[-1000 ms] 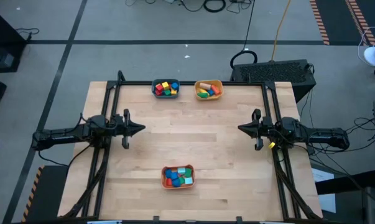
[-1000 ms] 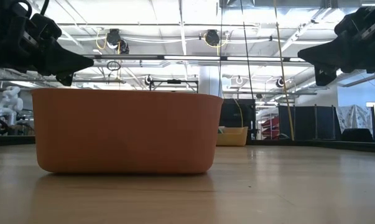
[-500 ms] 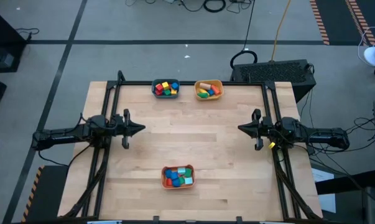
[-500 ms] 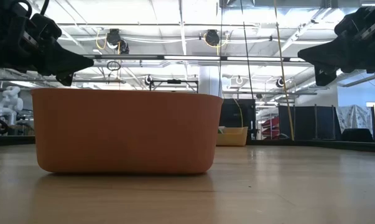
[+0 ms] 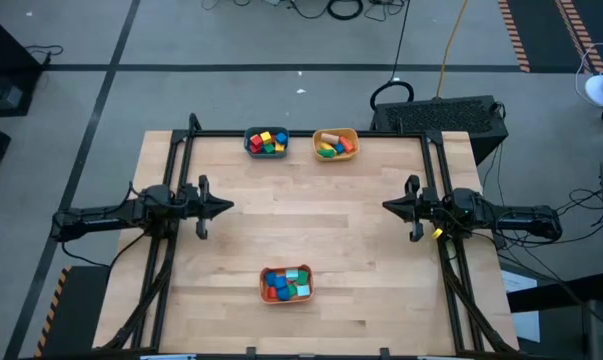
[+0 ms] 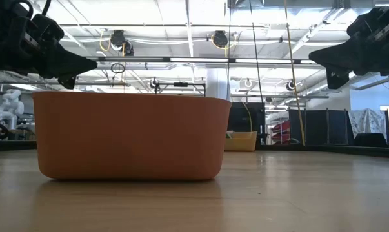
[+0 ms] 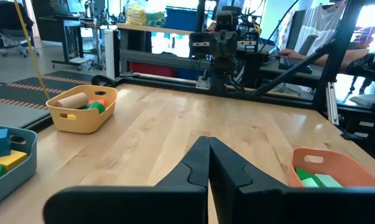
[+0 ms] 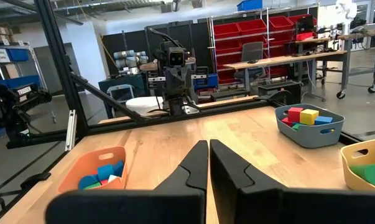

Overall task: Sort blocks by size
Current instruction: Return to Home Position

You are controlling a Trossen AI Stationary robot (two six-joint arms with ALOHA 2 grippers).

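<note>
Now red, yellow, green, blue blocks (image 5: pixel 267 142) sit in three bins (image 6: pixel 126 135); both jaws pinched together.

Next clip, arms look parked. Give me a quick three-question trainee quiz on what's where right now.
1. True or false: all the blocks in view lie inside bowls.
2. The orange bowl stands: A touching another bowl; B alone, apart from the teal bowl and yellow bowl; C under a gripper.
3. Fill in: the left gripper and right gripper, at opposite sides of the table, both have fingers ___.
Key: 1 true; 2 B; 3 shut.
</note>
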